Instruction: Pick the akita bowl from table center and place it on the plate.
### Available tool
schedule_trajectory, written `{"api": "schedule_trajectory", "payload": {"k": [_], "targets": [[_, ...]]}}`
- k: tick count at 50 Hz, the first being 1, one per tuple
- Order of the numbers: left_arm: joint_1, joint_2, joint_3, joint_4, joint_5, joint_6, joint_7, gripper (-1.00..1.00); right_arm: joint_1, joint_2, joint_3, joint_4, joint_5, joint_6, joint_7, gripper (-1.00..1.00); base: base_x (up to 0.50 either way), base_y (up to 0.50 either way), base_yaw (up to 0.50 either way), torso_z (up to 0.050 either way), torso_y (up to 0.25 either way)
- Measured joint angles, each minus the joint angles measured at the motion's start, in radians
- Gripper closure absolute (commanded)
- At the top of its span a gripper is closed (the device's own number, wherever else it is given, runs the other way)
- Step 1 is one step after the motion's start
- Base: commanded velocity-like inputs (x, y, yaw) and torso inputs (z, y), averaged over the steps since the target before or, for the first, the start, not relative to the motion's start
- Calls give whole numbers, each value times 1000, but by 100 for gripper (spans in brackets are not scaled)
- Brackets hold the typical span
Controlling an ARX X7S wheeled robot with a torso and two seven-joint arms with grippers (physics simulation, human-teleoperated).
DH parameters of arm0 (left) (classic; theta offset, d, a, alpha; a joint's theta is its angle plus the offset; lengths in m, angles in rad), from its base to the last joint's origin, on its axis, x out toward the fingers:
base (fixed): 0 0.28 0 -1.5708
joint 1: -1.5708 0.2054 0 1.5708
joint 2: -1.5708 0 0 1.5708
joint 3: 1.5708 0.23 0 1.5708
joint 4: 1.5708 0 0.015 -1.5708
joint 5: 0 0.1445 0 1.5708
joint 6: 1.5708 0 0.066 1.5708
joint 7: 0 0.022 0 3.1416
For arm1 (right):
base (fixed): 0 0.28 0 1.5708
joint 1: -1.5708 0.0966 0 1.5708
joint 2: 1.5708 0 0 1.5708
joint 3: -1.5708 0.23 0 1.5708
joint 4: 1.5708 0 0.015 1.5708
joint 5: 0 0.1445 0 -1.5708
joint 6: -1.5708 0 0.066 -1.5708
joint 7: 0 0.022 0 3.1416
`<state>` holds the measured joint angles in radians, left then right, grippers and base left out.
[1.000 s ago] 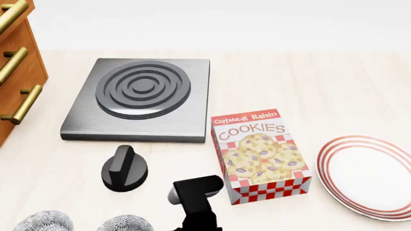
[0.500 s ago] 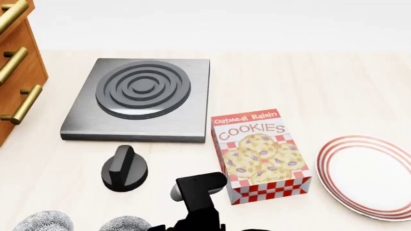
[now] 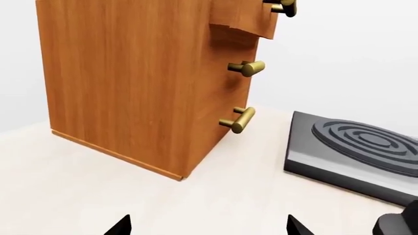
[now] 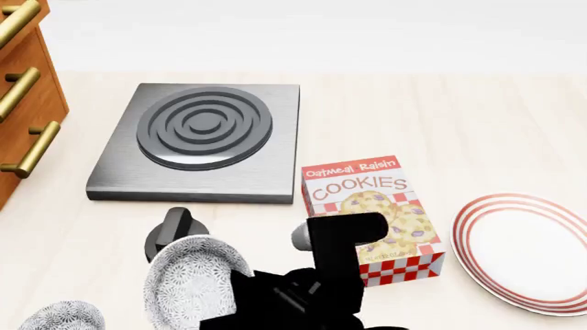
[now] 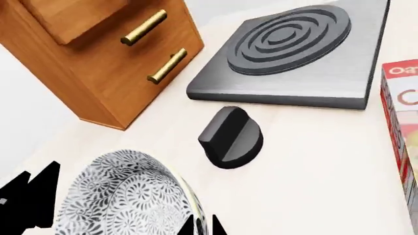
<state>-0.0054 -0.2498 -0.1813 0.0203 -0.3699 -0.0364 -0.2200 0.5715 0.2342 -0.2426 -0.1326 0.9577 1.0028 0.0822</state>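
The akita bowl (image 4: pixel 188 278), grey-and-white with a floral pattern, hangs tilted on its side above the table's near edge, in front of the black knob. My right gripper (image 5: pixel 201 226) is shut on its rim, one fingertip on each side of the bowl's (image 5: pixel 124 196) wall. The plate (image 4: pixel 527 251), white with red rings, lies flat at the right, beyond the cookie box, with nothing on it. My left gripper (image 3: pixel 207 227) is open over bare tabletop, facing the wooden drawer unit; only its two black fingertips show.
A second patterned bowl (image 4: pixel 60 317) sits at the near left edge. The cookie box (image 4: pixel 372 220) lies between the held bowl and the plate. A black knob (image 4: pixel 174 230) and a grey burner slab (image 4: pixel 197 141) are behind. The drawer unit (image 4: pixel 23 103) stands at left.
The right arm has risen and come forward. The bowl that sat at the near edge is now lifted off the table and tipped on its side in the right gripper.
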Motion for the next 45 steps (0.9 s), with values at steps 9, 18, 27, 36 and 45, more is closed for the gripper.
{"api": "schedule_trajectory", "payload": {"k": [9,18,27,36,45], "targets": [[0,-1,11,4,2,-1,-2,-100,-38,45,87,-173,32,-31,67,100,0,0,0,0,0],[3,-3,18,14,0,-4,-3,-100,-63,101,169,-332,52,-57,133,100,0,0,0,0,0],[10,2,40,37,10,-8,-8,-100,-101,180,297,-490,115,-65,211,100,0,0,0,0,0],[16,-4,56,86,12,-29,-18,-100,-147,241,412,-577,142,-94,247,100,0,0,0,0,0],[22,-18,53,122,0,-48,-22,-100,-160,279,486,-593,148,-107,289,100,0,0,0,0,1]]}}
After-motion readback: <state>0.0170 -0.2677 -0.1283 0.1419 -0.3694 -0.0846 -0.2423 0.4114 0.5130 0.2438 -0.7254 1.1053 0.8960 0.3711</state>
